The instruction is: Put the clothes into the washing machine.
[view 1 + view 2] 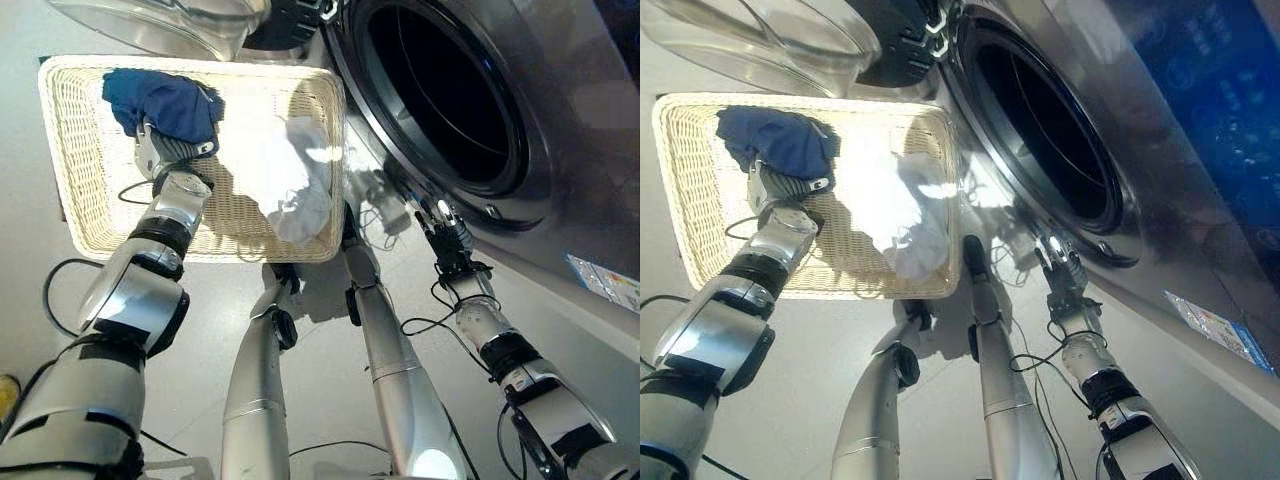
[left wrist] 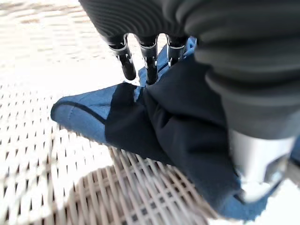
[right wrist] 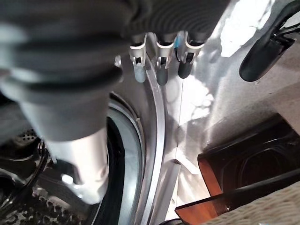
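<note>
Harsh sunlit glare on basket (image 1: 70, 150), hard shadows, blurred wrist views.

Blue cloth (image 1: 160, 100), white cloth (image 1: 295, 190), cream wicker basket (image 1: 70, 150), silver washer (image 1: 560, 130).

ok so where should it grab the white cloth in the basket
At the bunched fold near the wicker basket's edge closest to the robot, coming from above. The white cloth lies crumpled with raised folds there, so fingers can likely pinch one; its flatter middle offers less to grip.
</note>
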Tool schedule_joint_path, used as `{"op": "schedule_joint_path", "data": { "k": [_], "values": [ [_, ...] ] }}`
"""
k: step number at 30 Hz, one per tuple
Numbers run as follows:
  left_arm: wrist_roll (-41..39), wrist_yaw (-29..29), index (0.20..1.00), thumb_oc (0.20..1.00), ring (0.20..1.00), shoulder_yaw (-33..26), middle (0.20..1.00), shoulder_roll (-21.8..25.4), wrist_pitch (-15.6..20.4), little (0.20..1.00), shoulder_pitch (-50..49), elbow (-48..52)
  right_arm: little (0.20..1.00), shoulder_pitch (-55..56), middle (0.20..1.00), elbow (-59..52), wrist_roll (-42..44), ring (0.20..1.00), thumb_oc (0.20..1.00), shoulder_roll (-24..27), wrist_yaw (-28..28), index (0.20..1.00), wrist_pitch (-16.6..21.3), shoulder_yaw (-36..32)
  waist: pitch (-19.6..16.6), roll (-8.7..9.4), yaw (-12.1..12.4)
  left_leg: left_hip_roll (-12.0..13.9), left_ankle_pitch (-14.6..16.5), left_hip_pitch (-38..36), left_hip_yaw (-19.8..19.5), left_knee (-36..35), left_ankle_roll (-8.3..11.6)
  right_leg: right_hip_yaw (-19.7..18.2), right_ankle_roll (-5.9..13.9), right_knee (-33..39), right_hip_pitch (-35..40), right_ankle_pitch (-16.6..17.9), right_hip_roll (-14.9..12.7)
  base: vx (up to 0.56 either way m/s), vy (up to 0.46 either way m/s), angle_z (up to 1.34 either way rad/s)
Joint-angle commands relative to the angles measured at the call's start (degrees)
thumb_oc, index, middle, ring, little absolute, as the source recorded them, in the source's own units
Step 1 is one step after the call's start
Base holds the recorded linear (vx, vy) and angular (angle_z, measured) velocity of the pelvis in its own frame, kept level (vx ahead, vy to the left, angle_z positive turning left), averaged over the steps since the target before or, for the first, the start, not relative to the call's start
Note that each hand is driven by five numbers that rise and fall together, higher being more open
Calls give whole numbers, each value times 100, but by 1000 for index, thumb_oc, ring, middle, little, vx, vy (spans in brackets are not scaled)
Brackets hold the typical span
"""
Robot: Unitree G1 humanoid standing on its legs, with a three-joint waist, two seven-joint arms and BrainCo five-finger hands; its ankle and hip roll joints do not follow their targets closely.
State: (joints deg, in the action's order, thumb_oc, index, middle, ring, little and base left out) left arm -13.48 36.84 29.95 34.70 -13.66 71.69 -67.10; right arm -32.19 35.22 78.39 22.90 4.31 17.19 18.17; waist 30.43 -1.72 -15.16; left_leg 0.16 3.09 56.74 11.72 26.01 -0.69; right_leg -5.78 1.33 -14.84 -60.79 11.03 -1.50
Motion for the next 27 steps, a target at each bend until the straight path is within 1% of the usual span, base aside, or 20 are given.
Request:
{"op": "schedule_joint_path", "data": {
  "k": [1, 4, 5, 8, 9, 12, 13, 15, 16, 17, 18, 19, 23, 24, 26, 27],
  "values": [
    [0, -140, 200, 200, 200, -77, 200, 400, -221, 200, -164, -377, 1000, 428, 1000, -527, 21, 1000, 1000, 78, 48, 1000, 147, -3, -63, 326, 11, -91, 495, -30, -25, 544, 290, 395, 247, -404, 121, -689, 109, 7, 37, -4],
    [0, -140, 200, 200, 200, -77, 200, 400, -221, 200, -164, -377, 1000, 428, 1000, -527, 21, 1000, 1000, 78, 48, 1000, 147, -3, -63, 326, 11, -91, 495, -30, -25, 544, 290, 395, 247, -404, 121, -689, 109, 2, 14, -2],
    [-103, -62, 200, 200, 200, -97, 200, 425, -136, 200, -132, -376, 1000, 484, 1000, -617, 44, 1000, 1000, 108, 90, 1000, 131, 16, -63, 350, -17, -96, 512, 18, -20, 572, 286, 372, 249, -409, 68, -671, 125, 6, 41, -5],
    [-103, -62, 200, 200, 200, -97, 200, 425, -136, 200, -132, -376, 1000, 484, 1000, -617, 44, 1000, 1000, 108, 90, 1000, 131, 16, -63, 350, -17, -96, 512, 18, -20, 572, 286, 372, 249, -409, 68, -671, 125, 6, 43, -3],
    [-1428, 450, 200, 200, 200, -562, 200, 363, 999, 200, -153, 27, 1000, 787, 1000, -1062, -251, 1000, 1000, 54, 153, 1000, 169, 89, -63, 418, -57, -105, 506, 80, -52, 545, 277, 311, 239, -461, 1, -692, 190, 12, 88, -3],
    [-1428, 450, 200, 200, 200, -562, 200, 363, 999, 200, -153, 27, 1000, 787, 1000, -1062, -251, 1000, 1000, 54, 153, 1000, 169, 89, -63, 418, -57, -105, 506, 80, -52, 545, 277, 311, 239, -461, 1, -692, 190, -3, 33, -3],
    [-2079, 843, 200, 200, 200, -1209, 200, -34, 2763, 200, -521, 940, 1000, 987, 1000, -1622, -1040, 1000, 1000, -126, 251, 1000, 235, 240, -63, 422, -1, -202, 393, -119, -165, 267, 257, 261, 226, -443, 167, -750, 290, -20, 12, -5],
    [-2079, 843, 200, 200, 200, -1209, 200, -34, 2763, 200, -521, 940, 1000, 987, 1000, -1622, -1040, 1000, 1000, -126, 251, 1000, 235, 240, -63, 422, -1, -202, 393, -119, -165, 267, 257, 261, 226, -443, 167, -750, 290, -42, -10, -2],
    [-1971, 1304, 200, 200, 200, -1354, 200, -314, 3282, 200, -995, 1986, 1000, 891, 1000, -2240, -2162, 1000, 1000, -83, -10, 1000, 211, 357, -63, 376, 158, -322, 150, -402, -281, -99, 272, 293, 206, -315, 428, -730, 323, -63, -31, 2],
    [-1971, 1304, 200, 200, 200, -1354, 200, -314, 3282, 200, -995, 1986, 1000, 891, 1000, -2240, -2162, 1000, 1000, -83, -10, 1000, 211, 357, -63, 376, 158, -322, 150, -402, -281, -99, 272, 293, 206, -315, 428, -730, 323, -157, -73, 35],
    [-1674, 1370, 200, 200, 200, -1398, 200, -406, 3405, 200, -1317, 2427, 1000, 712, 1000, -2578, -2950, 1000, 1000, 28, -342, 1000, 170, 418, -63, 331, 261, -384, -93, -467, -292, -266, 246, 333, 179, -295, 496, -644, 312, -146, -74, 52],
    [-1447, 1338, 200, 200, 200, -1537, 200, -484, 3491, 200, -1726, 2782, 1000, 555, 1000, -2835, -3610, 1000, 1000, 170, -502, 1000, -3, 463, -63, 261, 407, -396, -246, -709, -349, -458, 258, 438, 163, -311, 756, -706, 311, -165, -86, 71],
    [-1139, 1386, 200, 200, 200, -1662, 200, -482, 3465, 200, -2044, 3046, 1000, 454, 1000, -2994, -3947, 1000, 1000, 220, -527, 1000, -204, 461, -63, 176, 541, -385, -384, -975, -421, -722, 283, 559, 147, -257, 1051, -783, 292, -53, -40, 29],
    [-951, 1385, 200, 200, 200, -1724, 200, -490, 3446, 200, -2246, 3194, 1000, 376, 1000, -3041, -4051, 1000, 1000, 207, -531, 1000, -326, 456, -63, 122, 645, -374, -468, -1136, -480, -888, 306, 643, 133, -228, 1241, -847, 282, -66, -56, 17],
    [-761, 1342, 200, 200, 200, -1775, 200, -482, 3416, 200, -2401, 3293, 1000, 334, 1000, -3060, -4144, 1000, 1000, 178, -537, 1000, -386, 460, -63, 82, 717, -368, -509, -1241, -516, -976, 319, 702, 126, -216, 1369, -894, 270, -72, -74, 9],
    [-541, 1228, 200, 200, 200, -1838, 200, -492, 3374, 200, -2596, 3477, 1000, 272, 1000, -3091, -4200, 1000, 1000, 158, -506, 1000, -455, 441, -63, 55, 822, -360, -562, -1336, -573, -1072, 332, 775, 105, -193, 1504, -940, 257, -86, -101, 14]
  ]
}}
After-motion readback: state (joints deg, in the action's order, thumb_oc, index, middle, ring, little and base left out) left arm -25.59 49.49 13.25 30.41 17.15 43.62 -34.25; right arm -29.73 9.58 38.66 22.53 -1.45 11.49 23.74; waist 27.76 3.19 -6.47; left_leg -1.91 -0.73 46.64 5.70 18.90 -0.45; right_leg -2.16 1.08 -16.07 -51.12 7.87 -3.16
